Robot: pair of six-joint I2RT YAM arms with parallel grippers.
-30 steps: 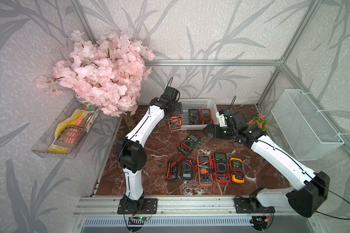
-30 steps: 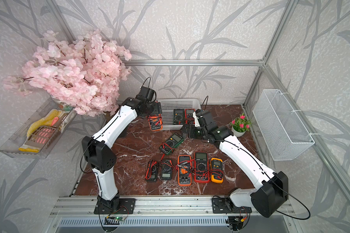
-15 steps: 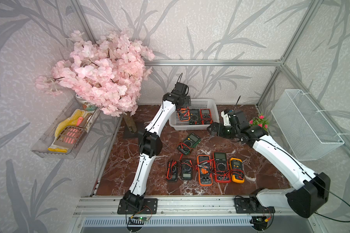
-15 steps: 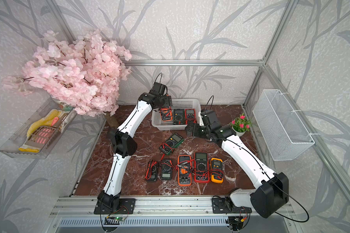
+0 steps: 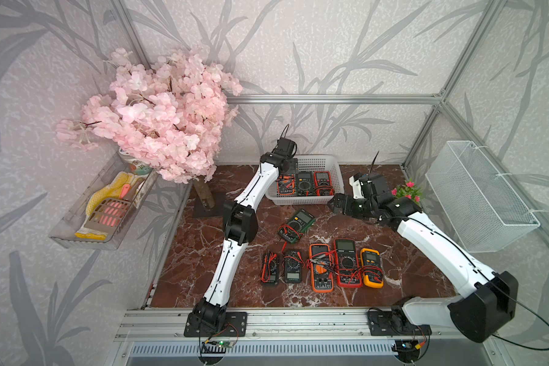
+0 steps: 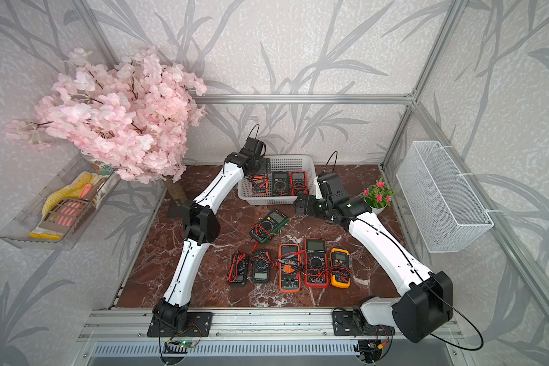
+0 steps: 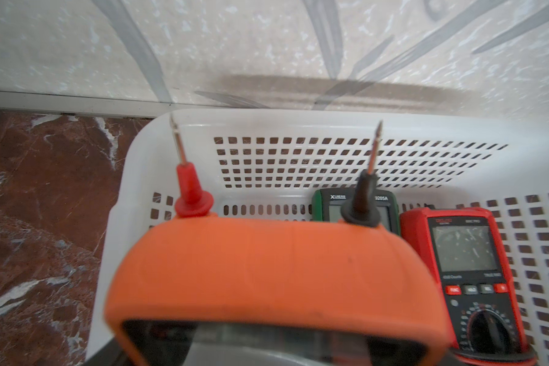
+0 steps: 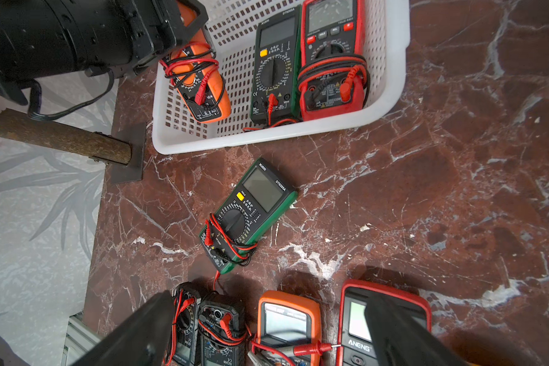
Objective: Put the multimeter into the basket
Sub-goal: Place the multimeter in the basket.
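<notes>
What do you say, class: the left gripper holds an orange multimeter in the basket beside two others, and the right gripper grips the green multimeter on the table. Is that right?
Wrong on the right gripper: the right wrist view shows it open and empty, the green multimeter lying free on the table. The left gripper holds the orange multimeter in the basket beside two others.

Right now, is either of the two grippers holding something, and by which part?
The left gripper holds the orange multimeter by its screen end, at the basket. The right gripper is open and empty.
</notes>
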